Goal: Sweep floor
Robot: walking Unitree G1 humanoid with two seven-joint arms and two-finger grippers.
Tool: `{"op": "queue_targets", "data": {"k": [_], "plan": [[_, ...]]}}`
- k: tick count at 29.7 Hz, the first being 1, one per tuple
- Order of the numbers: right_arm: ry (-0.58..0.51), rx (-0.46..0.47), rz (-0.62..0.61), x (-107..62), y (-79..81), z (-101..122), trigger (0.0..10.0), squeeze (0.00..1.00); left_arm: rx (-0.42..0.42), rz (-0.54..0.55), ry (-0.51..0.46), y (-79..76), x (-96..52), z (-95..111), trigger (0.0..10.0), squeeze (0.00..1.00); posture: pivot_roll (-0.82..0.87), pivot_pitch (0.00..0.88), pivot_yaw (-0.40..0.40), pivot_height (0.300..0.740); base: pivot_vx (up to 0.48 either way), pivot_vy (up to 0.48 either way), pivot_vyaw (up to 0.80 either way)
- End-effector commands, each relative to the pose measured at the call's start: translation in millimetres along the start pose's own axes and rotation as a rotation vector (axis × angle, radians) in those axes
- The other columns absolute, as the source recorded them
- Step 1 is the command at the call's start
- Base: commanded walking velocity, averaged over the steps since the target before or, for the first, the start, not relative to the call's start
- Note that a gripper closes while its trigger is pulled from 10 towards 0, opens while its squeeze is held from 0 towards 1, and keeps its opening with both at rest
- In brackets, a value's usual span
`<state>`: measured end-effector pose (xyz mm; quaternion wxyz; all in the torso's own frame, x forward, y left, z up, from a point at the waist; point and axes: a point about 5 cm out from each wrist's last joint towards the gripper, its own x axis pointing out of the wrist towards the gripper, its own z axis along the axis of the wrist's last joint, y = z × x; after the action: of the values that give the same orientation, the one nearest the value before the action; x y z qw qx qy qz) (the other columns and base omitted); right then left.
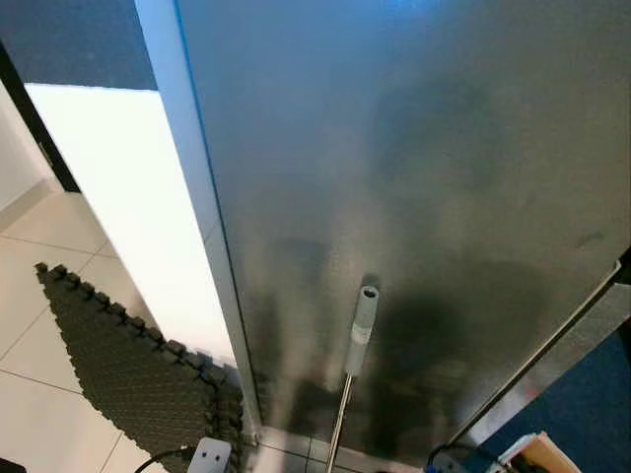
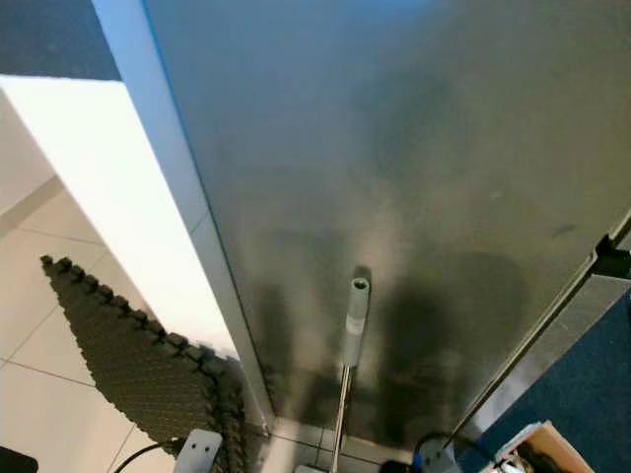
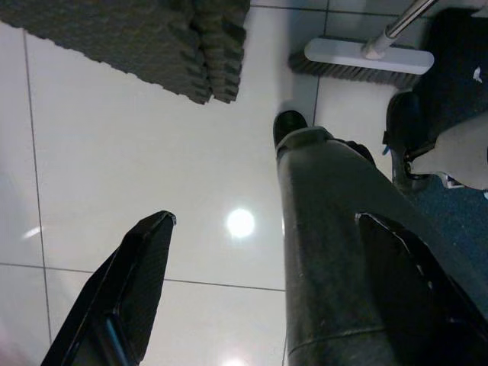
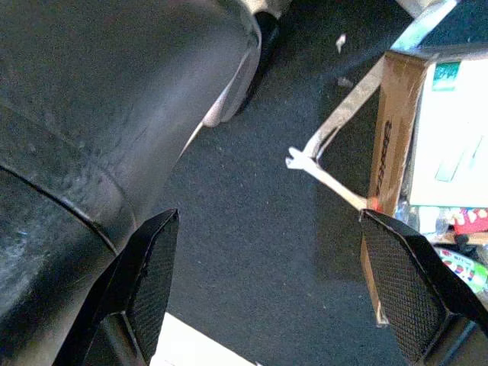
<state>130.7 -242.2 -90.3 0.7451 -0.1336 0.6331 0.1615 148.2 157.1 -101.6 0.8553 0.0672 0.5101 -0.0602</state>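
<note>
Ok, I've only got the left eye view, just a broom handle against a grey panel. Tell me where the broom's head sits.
Observer: In the left wrist view, the broom head lies flat on the white tile, near the foam mat but apart from it.
Operator: Give me the left gripper's state.
Observer: The left gripper is open and holds nothing, above the tile.
Operator: Now the right one.
Observer: The right gripper is open too, over dark carpet, with a cardboard box beside it.
</note>
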Motion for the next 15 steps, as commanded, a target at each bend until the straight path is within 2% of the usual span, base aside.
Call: {"op": "queue_targets", "data": {"k": [1, 10, 12, 13, 15], "plan": [[0.041, -0.009, -0.023, 2.9, 4.0, -15, 10.0, 0.00, 0.003, -0.015, 0.056, -3.2, -1.8, -14, 10.0, 0.00, -0.08, 0.062, 0.002, 0.740, -0.337, 0.000, 0.00], [0.064, 0.073, -0.055, 10.0, 21.1, -38, 10.0, 0.00, 0.009, -0.019, 0.058, -4.3, -1.7, -14, 10.0, 0.00, -0.08, 0.046, -0.002, 0.740, -0.338, 0.000, 0.00], [0.024, 0.164, -0.075, 11.5, 24.4, -39, 10.0, 0.00, 0.009, -0.020, 0.057, -5.0, -1.7, -14, 10.0, 0.00, -0.07, 0.037, -0.004, 0.740, -0.341, 0.000, 0.00], [0.024, 0.164, -0.075, 11.5, 24.4, -39, 10.0, 0.00, 0.009, -0.020, 0.057, -5.0, -1.7, -14, 10.0, 0.00, -0.07, 0.037, -0.004, 0.740, -0.341, 0.000, 0.00], [-0.051, 0.225, -0.118, 11.0, 19.9, -28, 10.0, 0.00, 0.009, -0.021, 0.055, -5.6, -1.7, -14, 10.0, 0.00, -0.07, 0.029, -0.004, 0.740, -0.341, 0.000, 0.00]]}}
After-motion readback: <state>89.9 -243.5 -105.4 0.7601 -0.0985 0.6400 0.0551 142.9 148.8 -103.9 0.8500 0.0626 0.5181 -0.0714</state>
